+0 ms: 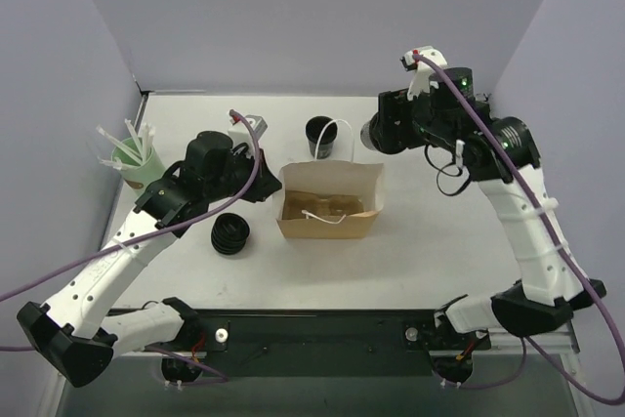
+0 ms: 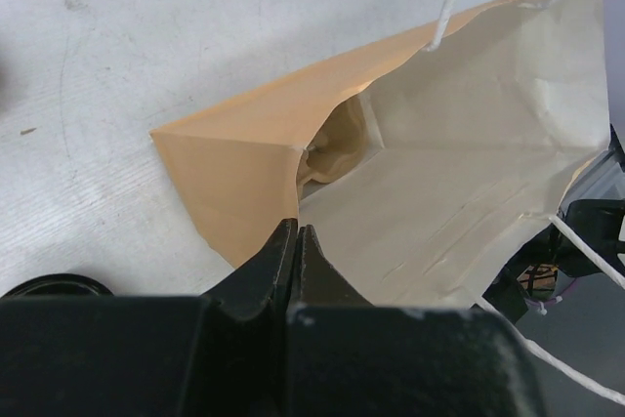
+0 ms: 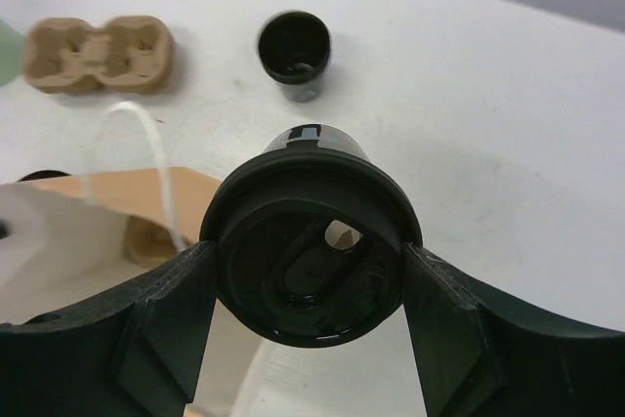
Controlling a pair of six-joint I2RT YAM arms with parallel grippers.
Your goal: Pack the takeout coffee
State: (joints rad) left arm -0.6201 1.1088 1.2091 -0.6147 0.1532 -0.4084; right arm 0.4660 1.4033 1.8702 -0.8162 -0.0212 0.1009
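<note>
The takeout coffee (image 3: 312, 192), a small black cup with a black lid, is held in the air with its lid facing the right wrist camera. My right gripper (image 3: 311, 256) is shut on it, one finger on each side of the lid rim. In the top view that gripper (image 1: 379, 134) hovers just past the far right corner of the brown paper bag (image 1: 332, 192). The bag stands with its mouth open (image 2: 469, 173). My left gripper (image 2: 296, 233) is shut on the bag's left edge (image 1: 271, 183).
An open black cup (image 1: 319, 134) stands behind the bag. A ribbed black stack (image 1: 230, 232) sits left of the bag. A mint-green cup of straws (image 1: 137, 158) is at far left. One cardboard cup carrier (image 3: 98, 51) lies on the table, another (image 1: 327, 210) inside the bag.
</note>
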